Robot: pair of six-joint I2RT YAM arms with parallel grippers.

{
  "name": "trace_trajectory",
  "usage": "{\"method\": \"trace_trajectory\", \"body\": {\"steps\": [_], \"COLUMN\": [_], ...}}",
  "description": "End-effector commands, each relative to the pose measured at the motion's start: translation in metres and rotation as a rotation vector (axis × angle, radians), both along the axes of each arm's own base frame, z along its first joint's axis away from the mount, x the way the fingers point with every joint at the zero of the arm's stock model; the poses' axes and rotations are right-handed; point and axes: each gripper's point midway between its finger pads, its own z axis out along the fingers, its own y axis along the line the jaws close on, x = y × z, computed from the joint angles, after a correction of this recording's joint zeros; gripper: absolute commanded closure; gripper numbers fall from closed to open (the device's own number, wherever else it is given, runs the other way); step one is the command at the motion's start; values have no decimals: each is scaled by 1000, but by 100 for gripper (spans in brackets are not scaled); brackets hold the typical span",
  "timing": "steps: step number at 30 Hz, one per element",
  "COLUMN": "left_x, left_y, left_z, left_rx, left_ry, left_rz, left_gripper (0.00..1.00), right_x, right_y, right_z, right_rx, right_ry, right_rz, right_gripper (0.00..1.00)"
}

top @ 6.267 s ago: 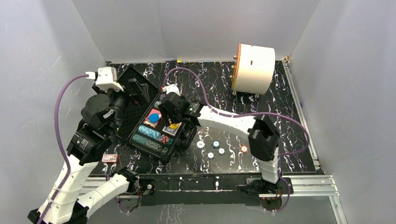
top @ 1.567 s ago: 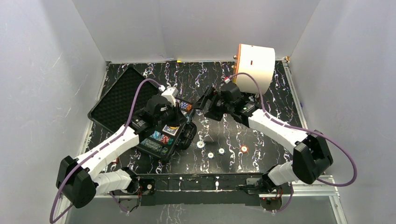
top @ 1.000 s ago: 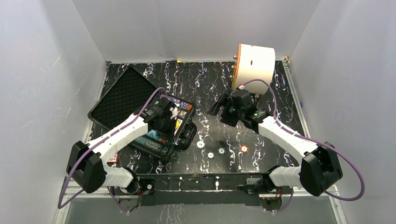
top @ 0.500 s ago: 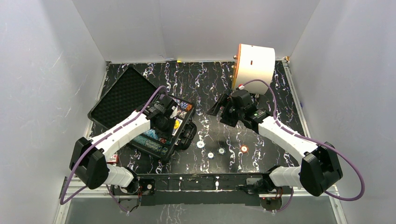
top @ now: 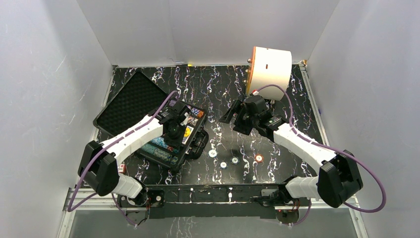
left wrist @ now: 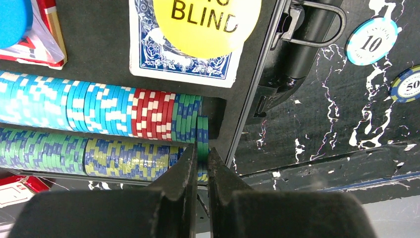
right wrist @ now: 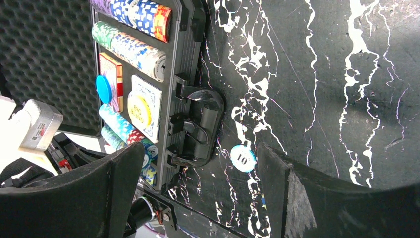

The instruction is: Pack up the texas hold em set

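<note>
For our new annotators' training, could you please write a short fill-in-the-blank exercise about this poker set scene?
1. The yellow button lies on the ___ card deck in the case.
2. ___ loose chips lie on the table right of the case.
3. The left gripper has its jaws ___, while the right gripper has them open.
4. The light blue chip nearest the handle reads ___.

Missing words: blue; four; shut; 10.

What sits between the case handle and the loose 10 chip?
Nothing; only bare marbled tabletop separates handle and 10 chip, seen in the right wrist view.
</note>
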Motion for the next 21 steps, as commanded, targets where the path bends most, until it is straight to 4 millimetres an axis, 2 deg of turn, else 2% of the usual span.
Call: {"method": "trace_trajectory", "body": {"steps": [1, 10, 14, 17, 21], "left_x": [1, 4, 5, 8, 19], "left_y": [0, -3, -3, -7, -18], "left_z": [6, 5, 8, 18, 41], "left_rx": [4, -1, -6, -32, -107], "left_ry": [-2, -11, -20, -45, -125], "left_rz": [-18, -29, -29, -27, -27], "left_gripper": [96, 78, 76, 76, 75], "right_x": [3, 2, 2, 0, -2], "right_y": [4, 2, 1, 2, 3], "right_z": [6, 6, 7, 7, 3], "right_rx": [16, 8, 4, -5, -45], "right_ry": [-16, -19, -30, -38, -48], "right_rz": [7, 9, 13, 35, 97], "right_gripper": [8, 10, 10, 10, 10]}}
